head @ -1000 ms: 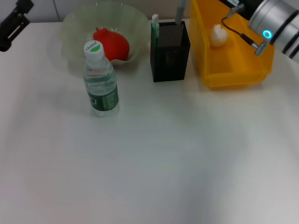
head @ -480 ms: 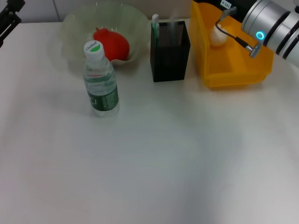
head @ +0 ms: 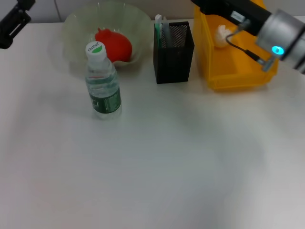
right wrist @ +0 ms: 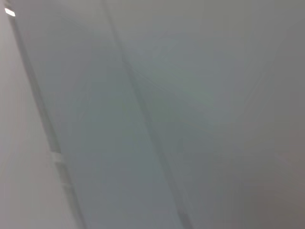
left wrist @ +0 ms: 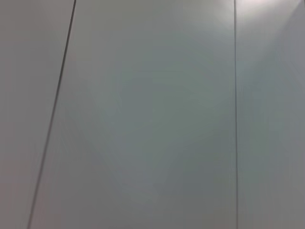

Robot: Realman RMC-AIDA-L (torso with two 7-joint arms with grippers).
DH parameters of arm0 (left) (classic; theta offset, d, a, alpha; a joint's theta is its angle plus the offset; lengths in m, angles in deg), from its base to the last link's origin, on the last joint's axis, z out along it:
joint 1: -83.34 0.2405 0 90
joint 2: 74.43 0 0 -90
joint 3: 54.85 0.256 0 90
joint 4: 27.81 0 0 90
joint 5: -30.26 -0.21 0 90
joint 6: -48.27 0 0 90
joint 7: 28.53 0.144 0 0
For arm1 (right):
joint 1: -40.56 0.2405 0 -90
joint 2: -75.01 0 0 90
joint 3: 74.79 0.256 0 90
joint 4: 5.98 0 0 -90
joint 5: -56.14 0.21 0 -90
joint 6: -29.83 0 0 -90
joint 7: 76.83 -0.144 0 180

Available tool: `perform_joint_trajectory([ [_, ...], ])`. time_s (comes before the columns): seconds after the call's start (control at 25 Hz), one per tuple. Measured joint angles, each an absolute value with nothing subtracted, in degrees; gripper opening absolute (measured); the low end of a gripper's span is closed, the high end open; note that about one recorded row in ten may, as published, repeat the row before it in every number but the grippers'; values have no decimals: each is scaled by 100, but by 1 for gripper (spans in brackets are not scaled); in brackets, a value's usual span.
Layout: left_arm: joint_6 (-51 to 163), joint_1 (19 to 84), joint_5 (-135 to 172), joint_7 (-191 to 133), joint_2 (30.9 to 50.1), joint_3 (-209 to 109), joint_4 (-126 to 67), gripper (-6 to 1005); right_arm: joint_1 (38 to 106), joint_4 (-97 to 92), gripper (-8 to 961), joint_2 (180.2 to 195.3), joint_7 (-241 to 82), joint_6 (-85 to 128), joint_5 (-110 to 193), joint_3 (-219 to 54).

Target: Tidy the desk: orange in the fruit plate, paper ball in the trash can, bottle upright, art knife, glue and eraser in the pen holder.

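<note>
A red-orange orange [head: 114,44] lies in the translucent fruit plate [head: 76,26] at the back left. In front of it the clear bottle [head: 102,88] stands upright with its white cap on. The black mesh pen holder [head: 174,50] has a green-and-white stick [head: 158,23] and a grey stick [head: 166,27] rising from it; I cannot tell which is the art knife or the glue. The eraser is hidden. A white paper ball [head: 221,36] rests in the yellow trash can [head: 238,76]. My right gripper [head: 199,4] is high and out of the head view. My left gripper [head: 14,24] hangs at the far left edge.
The holder and the yellow can stand close together along the back of the white table [head: 157,162]. My right arm [head: 281,40] crosses above the can. Both wrist views show only a plain grey wall.
The grey stick that hung above the pen holder now stands inside it. My right arm has swung so that its black end lies over the trash can. The left gripper barely moved.
</note>
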State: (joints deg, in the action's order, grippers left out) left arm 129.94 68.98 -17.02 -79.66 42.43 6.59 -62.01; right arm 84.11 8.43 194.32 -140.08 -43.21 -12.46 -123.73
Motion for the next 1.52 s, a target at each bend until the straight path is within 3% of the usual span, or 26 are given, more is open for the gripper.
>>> perform_joint_trajectory([
  [0.16, 13046, 6889, -1957, -8537, 4225, 695, -6250, 802, 7494, 2098, 440, 19401, -14905, -5605, -1253, -12734],
  [0.28, 13323, 6897, -2309, -9433, 3978, 655, -6423, 802, 7212, 2549, 453, 19346, -15311, -5995, -1341, -12788],
  [0.36, 13512, 6889, -2645, -9986, 3752, 644, -6542, 802, 6960, 3060, 461, 19192, -16008, -6426, -1785, -12778],
  [0.4, 13512, 6889, -2645, -9986, 3752, 644, -6542, 802, 6960, 3060, 466, 19192, -16008, -6426, -1785, -12778],
  [0.6, 14164, 6844, -3703, -10838, 3284, 626, -6715, 802, 7058, 3407, 487, 18988, -16738, -6976, -2867, -12757],
  [0.72, 14434, 6735, -4329, -11085, 3186, 567, -6712, 802, 7303, 3438, 647, 18956, -16937, -7047, -3548, -12792],
  [0.76, 14484, 6699, -4544, -11144, 3192, 500, -6698, 802, 7474, 3426, 700, 18963, -16963, -7002, -3948, -12810],
  [0.96, 14518, 6639, -5412, -11222, 3390, 155, -6666, 802, 7668, 3437, 739, 19151, -16966, -6700, -4716, -12804],
  [1.28, 14471, 6454, -6033, -11301, 3571, 133, -6573, 802, 7698, 3397, 754, 19174, -16975, -6559, -4872, -12847],
  [1.52, 14454, 6346, -6108, -11336, 3600, 150, -6572, 802, 7654, 3398, 753, 19168, -16976, -6568, -4893, -12847],
])
